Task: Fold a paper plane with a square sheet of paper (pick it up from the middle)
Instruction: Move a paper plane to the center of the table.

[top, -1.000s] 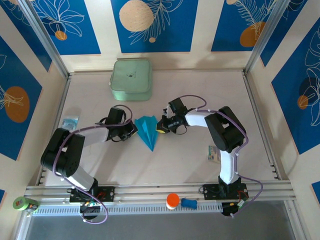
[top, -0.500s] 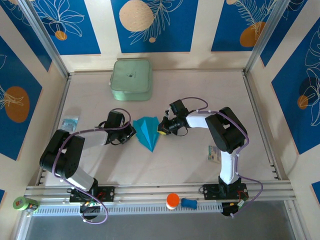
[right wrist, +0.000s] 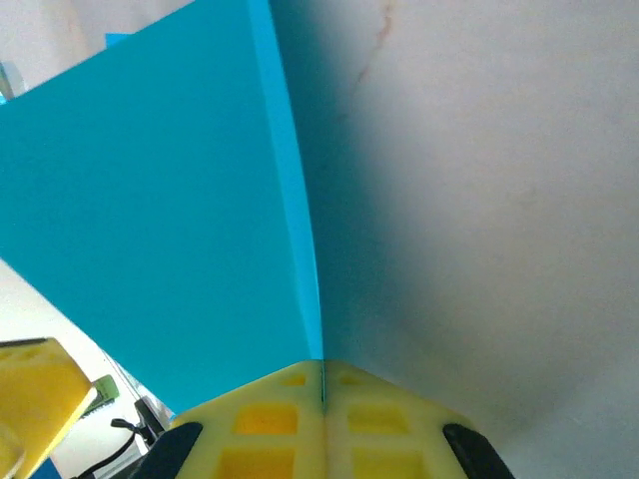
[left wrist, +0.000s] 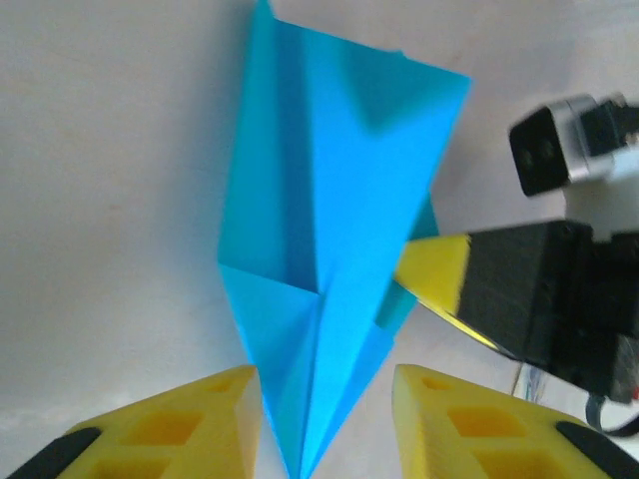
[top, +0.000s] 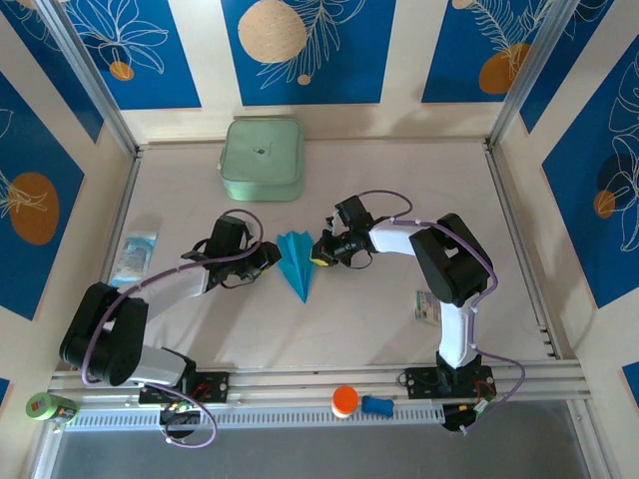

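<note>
1. Nearest the bases, the left gripper reaches in from the left with its yellow fingers spread. One stands on each side of a pointed corner of the paper plane, and neither clearly presses it. I judge it is letting go of a fold it pressed, so the flap can lie flat.
2. The paper plane lies mid-table between the two grippers, with its nose towards the bases and its layered wings meeting along a centre crease. It is flat enough for the next crease to be run down.
3. Just beyond, the right gripper is pressed together, pinching a thin edge of the plane on its right side. It probably acts as an anchor, so the paper cannot slide while the other arm works.
4. Farthest back, the pale green box sits well apart from the work.
5. Compared with a second ago:
   - The left arm's elbow has dropped back towards the near-left corner, so the arm now stretches long.
   - Its jaws have gone from closed to parted.
   - The plane looks narrower on its left side, as if that flap is now folded in.
   - The nose, the right gripper and the box have barely shifted.
</note>
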{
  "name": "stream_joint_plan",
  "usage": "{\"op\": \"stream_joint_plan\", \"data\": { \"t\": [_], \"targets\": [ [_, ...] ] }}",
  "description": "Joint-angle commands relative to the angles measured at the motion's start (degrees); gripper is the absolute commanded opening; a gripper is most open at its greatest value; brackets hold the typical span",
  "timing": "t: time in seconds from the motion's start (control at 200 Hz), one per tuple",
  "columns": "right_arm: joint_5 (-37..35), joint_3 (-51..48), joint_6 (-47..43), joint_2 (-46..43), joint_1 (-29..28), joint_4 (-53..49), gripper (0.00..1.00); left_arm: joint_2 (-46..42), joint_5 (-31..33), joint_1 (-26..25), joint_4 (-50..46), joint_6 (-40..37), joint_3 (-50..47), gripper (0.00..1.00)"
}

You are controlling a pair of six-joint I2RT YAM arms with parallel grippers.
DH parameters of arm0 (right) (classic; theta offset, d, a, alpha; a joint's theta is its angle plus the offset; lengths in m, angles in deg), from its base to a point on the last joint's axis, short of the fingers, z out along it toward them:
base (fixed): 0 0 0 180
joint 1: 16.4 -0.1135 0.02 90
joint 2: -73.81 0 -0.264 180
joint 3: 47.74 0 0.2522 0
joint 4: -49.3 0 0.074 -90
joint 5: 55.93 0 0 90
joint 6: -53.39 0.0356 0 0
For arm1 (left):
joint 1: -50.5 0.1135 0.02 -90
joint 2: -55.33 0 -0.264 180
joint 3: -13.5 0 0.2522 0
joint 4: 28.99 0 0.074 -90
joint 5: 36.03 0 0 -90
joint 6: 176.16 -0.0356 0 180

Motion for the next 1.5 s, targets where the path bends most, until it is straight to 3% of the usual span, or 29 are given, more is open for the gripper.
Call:
{"op": "stream_joint_plan", "data": {
  "t": [0.0,0.295,0.575,0.9,1.03,1.181,1.496],
  "targets": [
    [1.42,1.45,-0.95,0.26,-0.45,-2.13,0.02,0.01,-0.96,-2.33,-0.40,-0.57,-1.45,0.42],
    [1.46,2.00,-1.29,0.71,-0.42,-2.57,0.01,6.99,-2.60,-5.32,3.90,-0.54,0.78,0.47],
    [1.43,2.08,-1.38,0.80,-0.42,-2.57,0.02,7.54,-3.58,-5.88,4.74,-0.13,1.42,0.48],
    [1.45,1.83,-1.60,1.08,-0.42,-2.75,0.01,2.45,6.34,-5.84,-8.09,-7.53,3.94,0.55],
    [1.46,1.82,-1.51,1.19,-0.42,-2.62,0.02,3.06,5.90,-5.84,-7.68,-7.78,3.82,0.57],
    [1.55,2.00,-1.46,1.41,-0.51,-2.61,0.02,5.44,2.15,-5.99,-4.30,-6.83,3.39,0.56],
    [1.55,2.00,-1.52,1.46,-0.51,-2.72,0.02,7.11,-2.03,-6.48,0.53,-5.57,3.20,0.42]
  ]
}}
